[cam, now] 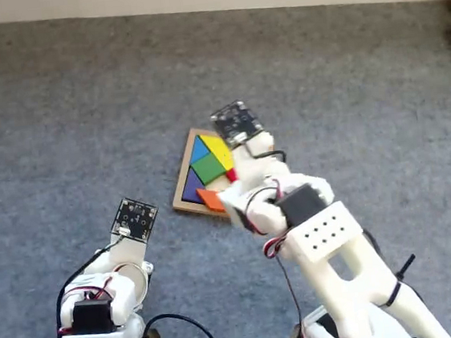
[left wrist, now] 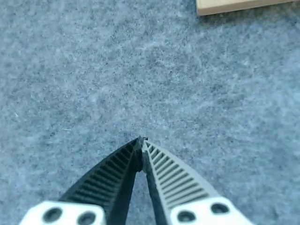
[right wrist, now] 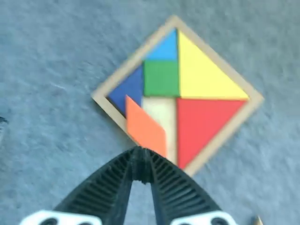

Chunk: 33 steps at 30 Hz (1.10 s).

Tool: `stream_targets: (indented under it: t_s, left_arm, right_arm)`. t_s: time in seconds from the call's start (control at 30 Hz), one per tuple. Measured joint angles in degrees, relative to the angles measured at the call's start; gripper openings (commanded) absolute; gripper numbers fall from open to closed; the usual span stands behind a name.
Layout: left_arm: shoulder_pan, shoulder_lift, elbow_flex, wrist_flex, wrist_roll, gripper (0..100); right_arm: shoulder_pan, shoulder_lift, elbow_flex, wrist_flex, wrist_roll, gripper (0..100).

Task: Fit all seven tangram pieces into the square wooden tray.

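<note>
While the orange piece point(right wrist: 145, 127) lies askew over the tray point(right wrist: 100, 95) rim, I log: right end effector point(right wrist: 140, 152) closed, empty, beside it; left end effector point(left wrist: 141, 140) closed, apart. Next, likely: seat orange flat in the gap.

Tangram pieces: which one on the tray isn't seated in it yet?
The orange parallelogram: it lies skewed over the tray edge and the dark blue triangle, while five others sit flush inside.
</note>
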Motion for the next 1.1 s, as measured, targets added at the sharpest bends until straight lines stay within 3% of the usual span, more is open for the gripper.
stream_targets:
  t_s: [0.23, 0.53, 0.87, 1.1]
  left_arm:
    - [0.0, 0.0, 0.0, 0.0, 0.0, 1]
    - [0.0, 0.0, 0.0, 0.0, 0.0, 1]
    - [0.0, 0.0, 0.0, 0.0, 0.0, 1]
    - [0.0, 0.0, 0.0, 0.0, 0.0, 1]
  right_arm:
    - [-7.1, 0.0, 2.9, -7.7, -3.1, 0.8]
    - [-7.6, 0.2, 12.8, -23.6, -3.1, 0.8]
    - [-5.2, 16.6, 10.2, -24.0, -2.4, 0.8]
    - [-3.3, 17.8, 6.9, -23.2, -1.8, 0.8]
